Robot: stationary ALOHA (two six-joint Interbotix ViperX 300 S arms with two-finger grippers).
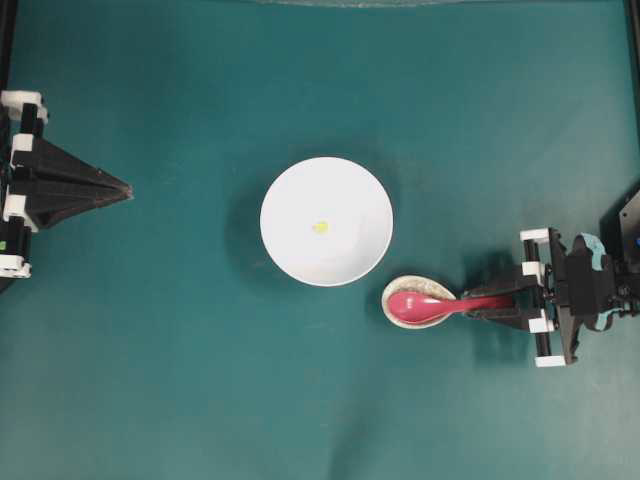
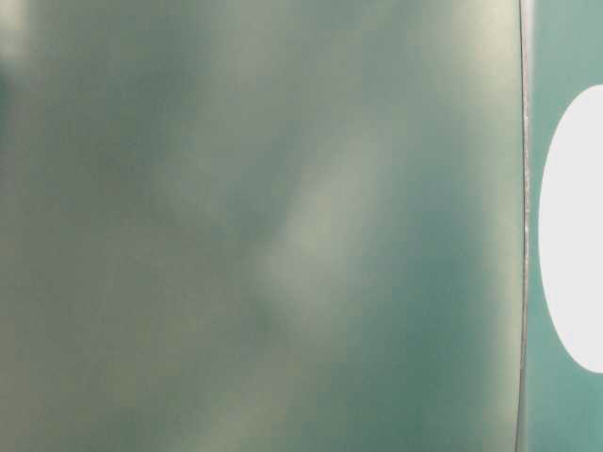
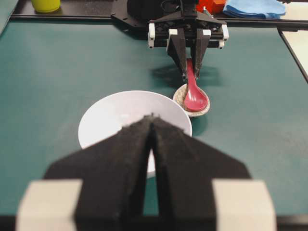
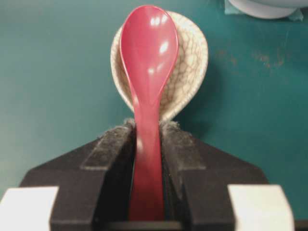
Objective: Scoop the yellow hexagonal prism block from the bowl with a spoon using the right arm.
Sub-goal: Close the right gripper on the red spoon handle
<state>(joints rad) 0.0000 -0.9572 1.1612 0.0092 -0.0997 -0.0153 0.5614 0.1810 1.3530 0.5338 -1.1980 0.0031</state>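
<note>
The white bowl (image 1: 290, 200) stands mid-table with the tiny yellow block (image 1: 320, 227) near its centre. The red-pink spoon (image 1: 420, 305) has its scoop in the speckled spoon rest (image 1: 434, 289), right of the bowl. My right gripper (image 1: 497, 298) is shut on the spoon's handle; in the right wrist view the spoon (image 4: 149, 48) runs between its fingers (image 4: 147, 126). My left gripper (image 1: 128, 189) is shut and empty at the far left; in its wrist view (image 3: 153, 118) it hides part of the bowl (image 3: 110, 115) and the block.
Beyond the table's far edge in the left wrist view are a yellow cup (image 3: 45, 5), a red object (image 3: 211, 5) and a blue cloth (image 3: 255, 7). The table-level view is a blur with a white shape (image 2: 575, 226) at its right edge.
</note>
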